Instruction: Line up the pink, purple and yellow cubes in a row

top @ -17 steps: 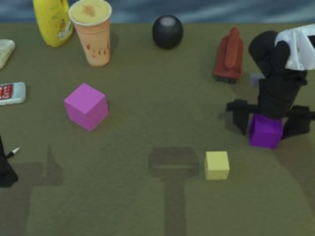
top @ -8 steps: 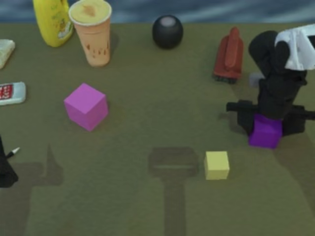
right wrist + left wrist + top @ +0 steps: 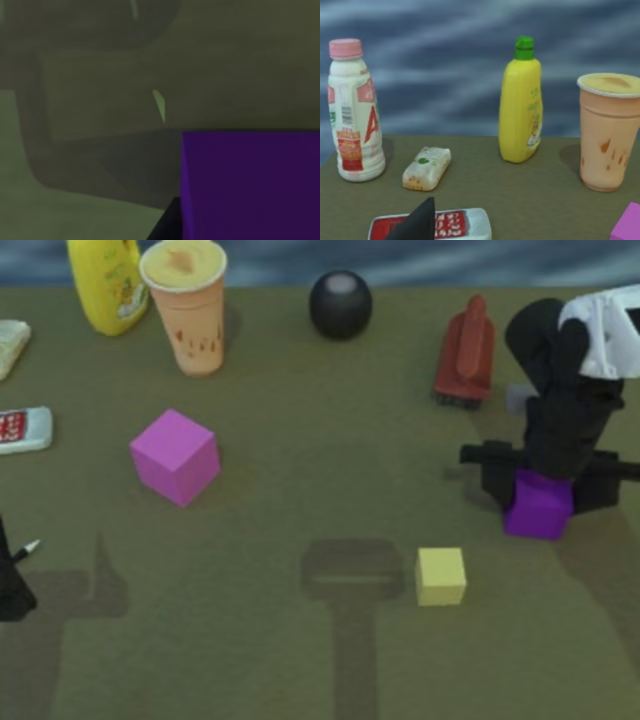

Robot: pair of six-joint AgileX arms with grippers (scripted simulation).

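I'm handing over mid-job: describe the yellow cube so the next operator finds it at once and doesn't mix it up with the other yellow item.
Start at the right tool, which straddles the purple cube near the table's right side. Just toward the centre and nearer the front edge sits the yellow cube, alone on bare table. It is small, pale and plain-faced, unlike the tall yellow bottle with a label at the back left.

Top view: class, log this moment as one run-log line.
right pincer: shut on purple cube, table's right | left pincer: parked, left edge | pink cube, yellow cube: untouched
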